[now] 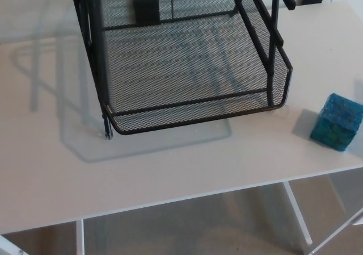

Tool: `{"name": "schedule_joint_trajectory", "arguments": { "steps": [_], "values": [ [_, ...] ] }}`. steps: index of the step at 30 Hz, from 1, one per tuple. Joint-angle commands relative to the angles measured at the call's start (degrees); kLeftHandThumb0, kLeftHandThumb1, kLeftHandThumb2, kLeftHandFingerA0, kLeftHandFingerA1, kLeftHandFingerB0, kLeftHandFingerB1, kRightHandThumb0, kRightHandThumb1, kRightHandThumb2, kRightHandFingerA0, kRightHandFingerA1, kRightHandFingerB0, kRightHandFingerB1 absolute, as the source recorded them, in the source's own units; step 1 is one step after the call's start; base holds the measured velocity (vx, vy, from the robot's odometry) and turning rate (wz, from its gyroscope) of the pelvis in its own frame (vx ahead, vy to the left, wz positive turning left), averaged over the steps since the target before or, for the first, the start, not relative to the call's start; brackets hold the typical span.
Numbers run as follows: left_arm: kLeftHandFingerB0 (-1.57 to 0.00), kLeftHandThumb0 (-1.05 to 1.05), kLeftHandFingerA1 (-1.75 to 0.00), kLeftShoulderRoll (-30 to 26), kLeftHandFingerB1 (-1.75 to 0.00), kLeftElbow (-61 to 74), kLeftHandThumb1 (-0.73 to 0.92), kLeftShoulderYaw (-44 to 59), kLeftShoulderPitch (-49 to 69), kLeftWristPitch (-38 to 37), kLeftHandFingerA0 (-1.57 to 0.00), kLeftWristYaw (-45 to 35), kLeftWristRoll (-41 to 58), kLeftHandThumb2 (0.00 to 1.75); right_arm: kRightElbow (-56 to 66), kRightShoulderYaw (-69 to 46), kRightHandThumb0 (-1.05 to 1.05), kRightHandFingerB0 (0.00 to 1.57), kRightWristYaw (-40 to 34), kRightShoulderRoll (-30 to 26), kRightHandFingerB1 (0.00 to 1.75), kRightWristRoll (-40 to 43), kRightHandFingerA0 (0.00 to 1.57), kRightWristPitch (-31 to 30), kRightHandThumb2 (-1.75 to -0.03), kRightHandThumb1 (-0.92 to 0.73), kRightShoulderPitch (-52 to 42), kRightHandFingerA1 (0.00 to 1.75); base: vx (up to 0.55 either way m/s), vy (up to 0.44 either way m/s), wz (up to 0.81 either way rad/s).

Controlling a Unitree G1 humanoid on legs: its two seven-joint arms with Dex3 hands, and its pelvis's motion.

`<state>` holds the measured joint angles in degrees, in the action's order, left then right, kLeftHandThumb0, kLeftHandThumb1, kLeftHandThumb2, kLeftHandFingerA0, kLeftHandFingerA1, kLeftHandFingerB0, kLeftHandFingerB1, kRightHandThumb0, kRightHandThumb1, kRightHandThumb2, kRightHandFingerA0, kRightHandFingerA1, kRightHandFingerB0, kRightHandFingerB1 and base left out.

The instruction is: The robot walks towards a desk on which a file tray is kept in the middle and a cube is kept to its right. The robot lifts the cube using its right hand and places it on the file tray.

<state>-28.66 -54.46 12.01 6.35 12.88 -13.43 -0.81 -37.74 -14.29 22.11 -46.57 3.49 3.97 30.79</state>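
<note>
the cube sits on the desk to the right of the file tray, apart from its front corner. we see neither hand, so we cannot tell how open they are. we judge the right hand the nearer.

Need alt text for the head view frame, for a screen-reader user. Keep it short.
A black wire-mesh file tray stands on a white desk, its visible shelf bare, and a blue cube sits on the desk to its right, apart from it. Neither robot hand is in view.
</note>
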Motion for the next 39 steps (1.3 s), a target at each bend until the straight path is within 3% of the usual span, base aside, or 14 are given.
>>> {"name": "schedule_joint_trajectory", "arguments": {
  "steps": [1, 3, 4, 12, 13, 16, 17, 18, 26, 30, 31, 37, 38, 39],
  "values": [
    [-0.08, -0.98, -0.95, 0.16, -0.76, -1.03, 0.84, 0.54, -0.5, -3.34, -0.3, 0.32, 0.93, 0.89, 19.36, 13.59, -0.81, 0.0, 10.85, -3.68, 0.15, -7.89, 0.09, -18.01, -0.9, -0.51, 5.44, 0.38, 0.0, 0.0, 0.0],
    [-0.11, -1.01, -0.9, 0.09, -0.72, -2.75, 0.87, -0.65, -0.88, -4.8, -0.34, 0.78, -0.43, 0.85, 21.39, 18.85, -0.72, 0.03, 13.28, -2.08, 0.22, -10.37, 0.19, -22.03, -0.59, -0.63, 7.03, 0.44, 0.0, 0.0, 0.0],
    [-0.01, -0.55, -0.67, 0.12, -0.59, -3.65, 0.49, -0.55, -1.44, -4.49, -0.16, 0.78, -0.32, 1.21, 20.59, 21.66, -0.78, 0.03, 13.53, -0.42, 0.2, -12.55, 0.05, -20.47, -0.89, -0.48, 7.31, 0.5, 0.0, 0.0, 0.0],
    [-0.04, -0.55, -0.68, 0.85, -0.6, -3.04, 0.44, 0.19, -1.24, -4.98, -0.18, 0.78, 0.53, 1.17, 16.08, 30.82, -0.78, 0.04, 11.41, 3.59, 0.21, -17.27, 0.05, -19.54, -0.84, -0.49, 10.5, 0.52, 0.0, 0.0, 0.0],
    [-0.2, -1.02, -0.9, 0.78, -0.77, -4.92, 0.87, 0.02, -2.0, -5.95, -0.32, 0.33, 0.34, 0.82, 14.79, 32.93, -0.74, 0.08, 9.96, 5.16, 0.25, -18.9, 0.16, -19.93, -0.59, -0.59, 11.27, 0.48, 0.0, 0.0, 0.0],
    [-0.21, -1.0, -0.97, 1.09, -0.8, -6.81, 0.85, -0.38, -3.28, -6.86, -0.36, 0.62, -0.12, 0.84, 13.38, 35.01, -0.78, 0.04, 8.63, 6.37, 0.36, -20.17, 0.16, -20.73, -0.86, -0.47, 12.26, 0.56, 0.0, 0.0, 0.0],
    [-0.21, -1.02, -0.99, 1.05, -0.81, -8.22, 0.84, -0.5, -3.9, -7.64, -0.39, 0.41, -0.26, 0.84, 11.78, 35.88, -0.71, 0.11, 8.13, 7.81, 0.29, -20.22, 0.31, -21.17, -0.58, -0.58, 12.84, 0.58, 0.0, 0.0, 0.0],
    [-0.19, -1.02, -0.99, 1.04, -0.79, -8.55, 0.84, -0.69, -4.01, -7.97, -0.42, 0.24, -0.42, 0.84, 11.5, 35.89, -0.78, 0.08, 7.94, 8.12, 0.38, -19.97, 0.25, -21.27, -0.82, -0.49, 12.76, 0.59, 0.0, 0.0, 0.0],
    [-0.29, -1.03, -0.92, 0.59, -0.8, -9.97, 0.8, -2.34, -5.26, -9.69, -0.48, 0.75, -1.29, 0.9, 11.73, 38.89, -0.72, 0.11, 6.17, 9.97, 0.42, -23.02, 0.32, -20.72, -0.86, -0.49, 9.09, 0.66, 0.0, 0.0, 0.0],
    [-0.28, -1.01, -0.92, 0.28, -0.78, -9.02, 0.82, -3.0, -5.77, -9.34, -0.5, 0.56, -1.27, 0.9, 11.96, 39.05, -0.71, 0.18, 5.31, 10.57, 0.3, -24.56, 0.31, -20.07, -0.59, -0.63, 7.24, 0.87, 0.0, 0.0, 0.0],
    [-0.3, -1.0, -0.91, 0.28, -0.78, -8.24, 0.83, -3.14, -5.61, -8.93, -0.51, 0.85, -1.32, 0.9, 12.21, 39.76, -0.72, 0.11, 5.47, 10.4, 0.43, -25.83, 0.3, -19.78, -0.87, -0.5, 7.0, 0.75, 0.0, 0.0, 0.0],
    [-0.28, -1.0, -0.93, 0.27, -0.78, -8.31, 0.85, -3.23, -5.0, -10.03, -0.51, 0.72, -1.2, 0.83, 13.34, 40.6, -0.73, 0.09, 6.37, 10.14, 0.42, -27.85, 0.21, -19.11, -0.88, -0.49, 5.45, 0.62, 0.0, 0.0, 0.0],
    [-0.3, -0.99, -0.89, 0.3, -0.74, -8.41, 0.67, -3.12, -5.01, -10.09, -0.57, 0.71, -1.07, 1.25, 14.32, 41.95, -0.73, 0.08, 6.74, 9.75, 0.42, -29.84, 0.2, -20.11, -0.87, -0.5, 5.24, 0.59, 0.0, 0.0, 0.0],
    [-0.3, -0.99, -0.89, 0.3, -0.74, -8.45, 0.67, -3.14, -5.02, -10.14, -0.57, 0.71, -1.06, 1.25, 14.45, 41.89, -0.73, 0.08, 6.79, 9.78, 0.42, -29.98, 0.2, -20.19, -0.87, -0.5, 5.16, 0.59, 0.0, 0.0, 0.0]
  ]
}}
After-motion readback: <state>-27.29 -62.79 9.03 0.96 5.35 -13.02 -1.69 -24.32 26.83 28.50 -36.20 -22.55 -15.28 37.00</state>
